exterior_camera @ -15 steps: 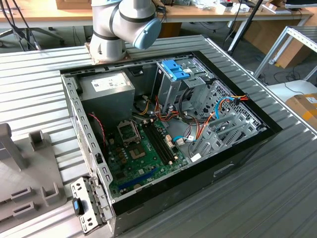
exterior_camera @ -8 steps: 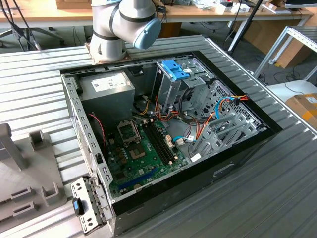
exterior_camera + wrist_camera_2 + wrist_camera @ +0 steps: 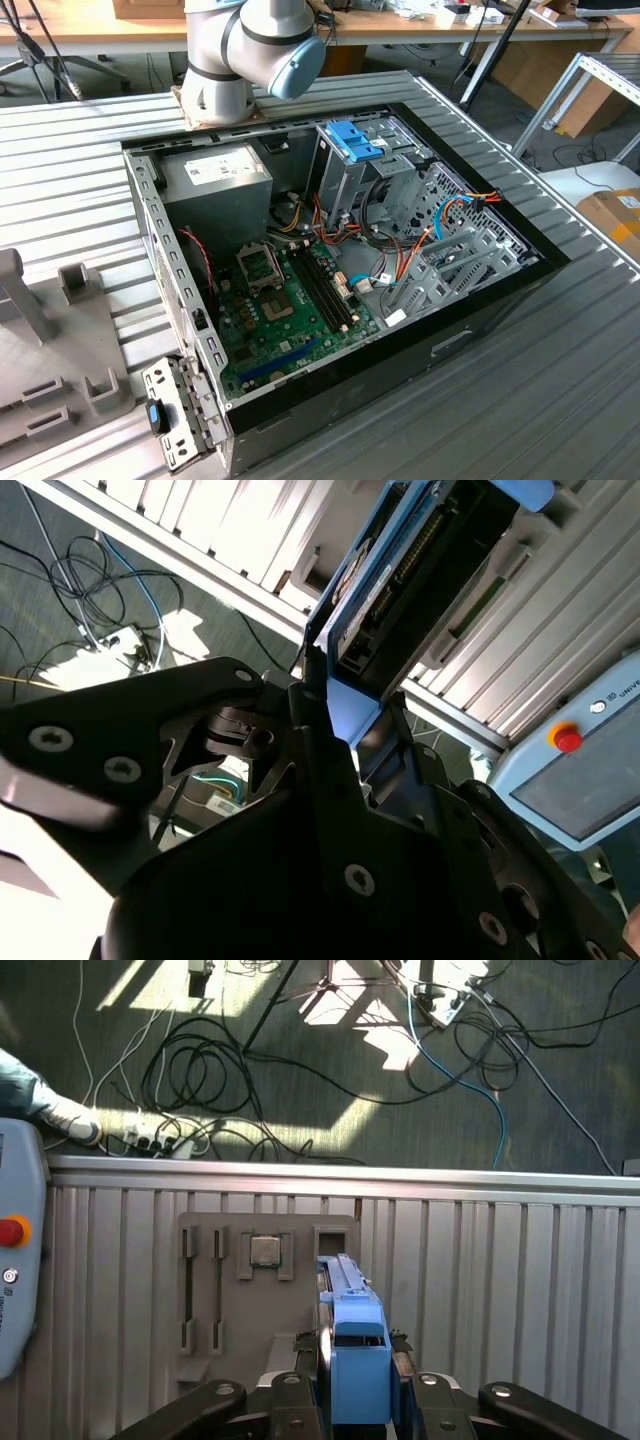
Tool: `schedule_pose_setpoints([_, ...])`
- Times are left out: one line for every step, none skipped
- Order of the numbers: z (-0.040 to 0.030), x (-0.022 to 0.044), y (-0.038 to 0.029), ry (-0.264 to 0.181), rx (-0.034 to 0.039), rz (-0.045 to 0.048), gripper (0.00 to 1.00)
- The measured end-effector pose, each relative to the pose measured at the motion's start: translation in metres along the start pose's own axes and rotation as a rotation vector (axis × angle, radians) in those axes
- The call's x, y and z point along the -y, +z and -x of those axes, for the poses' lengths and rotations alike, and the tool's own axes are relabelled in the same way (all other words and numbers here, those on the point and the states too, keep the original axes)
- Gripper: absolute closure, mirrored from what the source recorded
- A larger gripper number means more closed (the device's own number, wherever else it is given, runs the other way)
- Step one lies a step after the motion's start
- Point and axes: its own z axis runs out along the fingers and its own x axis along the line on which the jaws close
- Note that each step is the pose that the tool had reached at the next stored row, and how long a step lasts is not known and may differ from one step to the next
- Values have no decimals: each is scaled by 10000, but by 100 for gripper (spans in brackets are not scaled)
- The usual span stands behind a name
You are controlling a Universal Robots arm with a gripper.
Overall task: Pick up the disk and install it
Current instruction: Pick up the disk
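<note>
Gripper [image 3: 360, 1348] clenched on disk [image 3: 410, 580], blue carrier end in its grip; grey fixture plate [image 3: 270, 1295] on ribbed table [image 3: 500, 1280] behind; open computer case [image 3: 500, 300] in exterior view.

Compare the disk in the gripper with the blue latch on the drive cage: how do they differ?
1. Look: the disk is a black body framed by blue rails; the blue latch is all blue plastic.
2. State: the disk is clamped in the gripper and held in the air; the blue latch sits fixed atop the grey drive cage.
Shared: both have the same bright blue plastic.
</note>
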Motion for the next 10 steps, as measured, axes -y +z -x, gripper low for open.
schedule_pose_setpoints([0,0,-31,0,0,-1,64])
schedule_pose_setpoints([-1,-1,-68,0,0,-5,64])
schedule_pose_setpoints([-2,-2,-100,0,0,-6,64])
schedule_pose_setpoints([-2,-2,-142,0,0,-8,64])
schedule_pose_setpoints([-2,-2,-164,1,0,-10,64])
schedule_pose_setpoints([-3,-2,-183,0,0,-10,64])
schedule_pose_setpoints([-3,-3,-207,0,0,-12,64])
schedule_pose_setpoints([-4,-3,-230,0,0,-12,64])
schedule_pose_setpoints([-4,-3,-256,1,-1,-12,64])
schedule_pose_setpoints([-4,-3,-270,0,-1,-12,64])
